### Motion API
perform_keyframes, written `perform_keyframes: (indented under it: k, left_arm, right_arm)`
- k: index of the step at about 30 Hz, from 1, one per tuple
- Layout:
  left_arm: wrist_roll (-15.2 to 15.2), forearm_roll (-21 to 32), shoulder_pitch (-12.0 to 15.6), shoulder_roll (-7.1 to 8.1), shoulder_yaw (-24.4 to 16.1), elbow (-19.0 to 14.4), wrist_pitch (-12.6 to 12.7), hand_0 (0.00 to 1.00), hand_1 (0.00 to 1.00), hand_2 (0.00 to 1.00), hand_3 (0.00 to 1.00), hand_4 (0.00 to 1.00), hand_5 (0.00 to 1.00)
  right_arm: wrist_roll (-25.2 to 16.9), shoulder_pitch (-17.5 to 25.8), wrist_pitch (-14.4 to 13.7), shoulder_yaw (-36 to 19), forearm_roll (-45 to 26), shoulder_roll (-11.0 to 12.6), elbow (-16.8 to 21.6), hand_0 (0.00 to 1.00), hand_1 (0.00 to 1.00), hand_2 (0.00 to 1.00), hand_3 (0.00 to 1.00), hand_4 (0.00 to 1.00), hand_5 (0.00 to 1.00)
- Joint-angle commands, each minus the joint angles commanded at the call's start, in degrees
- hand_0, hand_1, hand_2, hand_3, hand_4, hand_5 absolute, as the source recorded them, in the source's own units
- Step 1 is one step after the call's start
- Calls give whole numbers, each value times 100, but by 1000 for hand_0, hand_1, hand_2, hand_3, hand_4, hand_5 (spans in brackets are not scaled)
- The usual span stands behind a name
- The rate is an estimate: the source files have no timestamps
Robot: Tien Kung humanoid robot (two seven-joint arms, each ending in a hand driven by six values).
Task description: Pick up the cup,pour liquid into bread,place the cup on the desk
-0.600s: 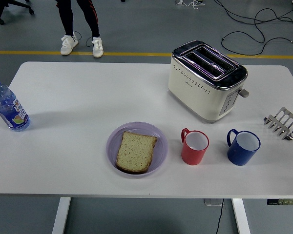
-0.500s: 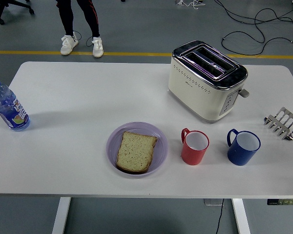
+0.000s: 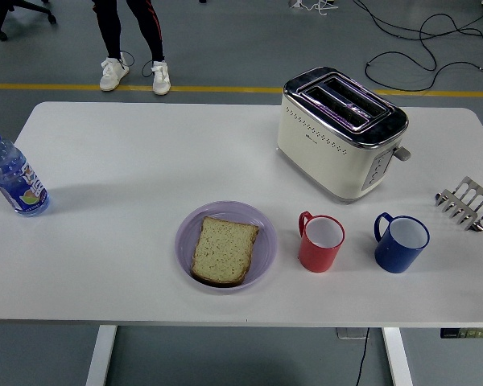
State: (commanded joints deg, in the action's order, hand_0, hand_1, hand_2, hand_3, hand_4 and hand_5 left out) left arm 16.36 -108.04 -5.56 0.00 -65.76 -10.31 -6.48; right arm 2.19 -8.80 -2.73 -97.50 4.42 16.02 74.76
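Head view: no robot hand is visible, so their state cannot be told. The red cup [image 3: 320, 242] stands upright between the bread [image 3: 224, 250] on its purple plate [image 3: 264, 241] and a blue cup [image 3: 401, 242]. The bottle [image 3: 13, 178] is cut off at the left edge.

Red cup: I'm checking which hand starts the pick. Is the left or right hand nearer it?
Neither can be judged: no robot hand is in view. The red cup stands untouched right of the plate.
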Motion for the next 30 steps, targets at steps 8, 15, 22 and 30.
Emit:
perform_keyframes:
  k: [8, 15, 22, 30]
  left_arm:
    - [15, -24, 5, 0, -15, 0, -19, 658, 693, 711, 594, 298, 897]
    - [24, -64, 15, 0, -15, 0, -45, 658, 692, 711, 593, 298, 899]
    - [28, 51, -43, 0, 48, 0, -60, 659, 693, 711, 593, 297, 898]
    - [15, 31, -31, 0, -2, 0, -15, 658, 693, 711, 592, 295, 892]
  right_arm:
    - [3, -20, -10, -30, 5, -2, -9, 731, 674, 695, 652, 666, 332]
    - [-12, 8, -92, -26, 140, 17, 1, 731, 674, 695, 652, 666, 333]
    - [-285, -7, -839, 283, 1640, 93, 177, 731, 680, 705, 671, 696, 259]
    - [-278, 239, -1620, 786, 3577, 146, 414, 884, 835, 916, 930, 957, 185]
